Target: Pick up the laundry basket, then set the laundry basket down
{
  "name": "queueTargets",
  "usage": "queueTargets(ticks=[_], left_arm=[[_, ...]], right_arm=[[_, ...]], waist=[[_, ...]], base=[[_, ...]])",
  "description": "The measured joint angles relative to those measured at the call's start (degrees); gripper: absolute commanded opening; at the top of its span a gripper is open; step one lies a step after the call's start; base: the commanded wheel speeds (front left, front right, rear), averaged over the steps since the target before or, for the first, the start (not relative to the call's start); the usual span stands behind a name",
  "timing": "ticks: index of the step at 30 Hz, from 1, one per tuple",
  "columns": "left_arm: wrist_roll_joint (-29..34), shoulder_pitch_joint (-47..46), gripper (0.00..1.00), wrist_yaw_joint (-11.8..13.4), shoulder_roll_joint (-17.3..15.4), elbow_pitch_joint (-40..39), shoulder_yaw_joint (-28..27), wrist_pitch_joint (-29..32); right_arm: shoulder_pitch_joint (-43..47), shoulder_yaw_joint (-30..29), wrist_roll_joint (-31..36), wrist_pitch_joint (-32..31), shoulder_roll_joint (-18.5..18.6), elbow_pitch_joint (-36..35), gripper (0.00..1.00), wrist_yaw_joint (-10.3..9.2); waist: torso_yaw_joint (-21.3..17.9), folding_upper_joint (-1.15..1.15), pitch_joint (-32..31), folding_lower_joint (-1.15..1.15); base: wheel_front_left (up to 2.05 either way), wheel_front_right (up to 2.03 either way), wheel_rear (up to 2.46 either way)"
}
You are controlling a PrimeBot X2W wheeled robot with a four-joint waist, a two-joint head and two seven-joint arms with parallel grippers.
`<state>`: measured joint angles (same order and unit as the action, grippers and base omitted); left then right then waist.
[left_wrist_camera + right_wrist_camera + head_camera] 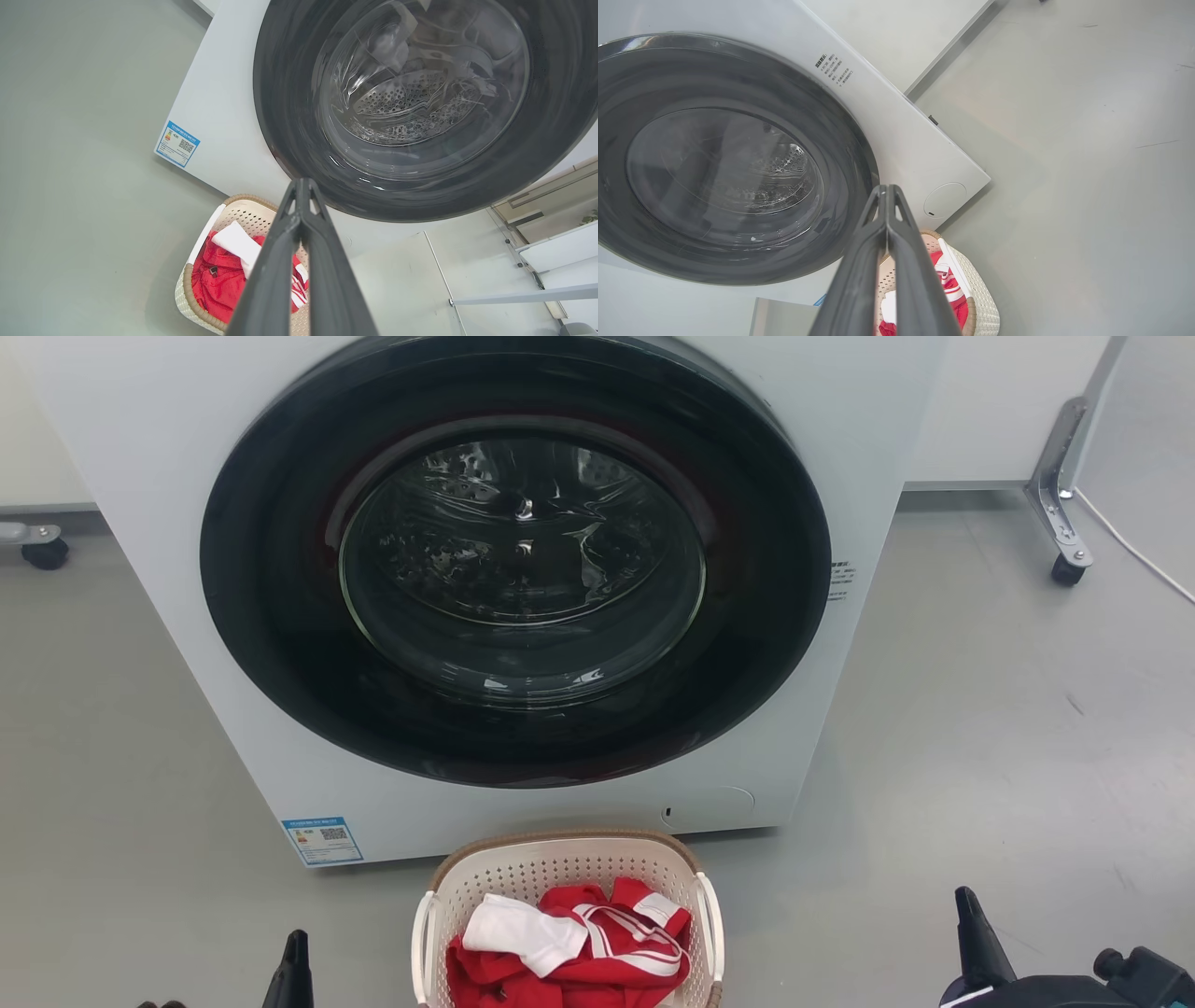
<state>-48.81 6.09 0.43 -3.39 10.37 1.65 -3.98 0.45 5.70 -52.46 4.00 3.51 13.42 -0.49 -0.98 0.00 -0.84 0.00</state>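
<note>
Laundry basket [523, 877] sits bottom centre, just in front of the washing machine [868, 448], open floor [980, 756] either side. Left gripper [297, 947] lower left, right gripper [966, 905] lower right, both pinched closed, empty, clear of the basket.

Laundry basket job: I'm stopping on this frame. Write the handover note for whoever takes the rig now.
Left end effector: shut, empty, apart from the basket on its left side.
Right end effector: shut, empty, further out on the right side.
Basket: on the floor before the washer, holding red and white clothes.
Done: no grasp yet.
Left: pick the basket up, then set it down.
</note>
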Motion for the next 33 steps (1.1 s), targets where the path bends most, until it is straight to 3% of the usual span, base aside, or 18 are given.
queueTargets(ticks=[33], left_arm=[[-27.32, -6.29, 0.00, -4.58, 0.37, 4.21, -4.64, 6.92]], right_arm=[[-3.59, -8.61, -25.19, -6.90, -0.68, 2.23, 0.00, 4.61]], waist=[[0.64, 0.00, 0.62, 0.00]], base=[[0.00, 0.00, 0.00]])
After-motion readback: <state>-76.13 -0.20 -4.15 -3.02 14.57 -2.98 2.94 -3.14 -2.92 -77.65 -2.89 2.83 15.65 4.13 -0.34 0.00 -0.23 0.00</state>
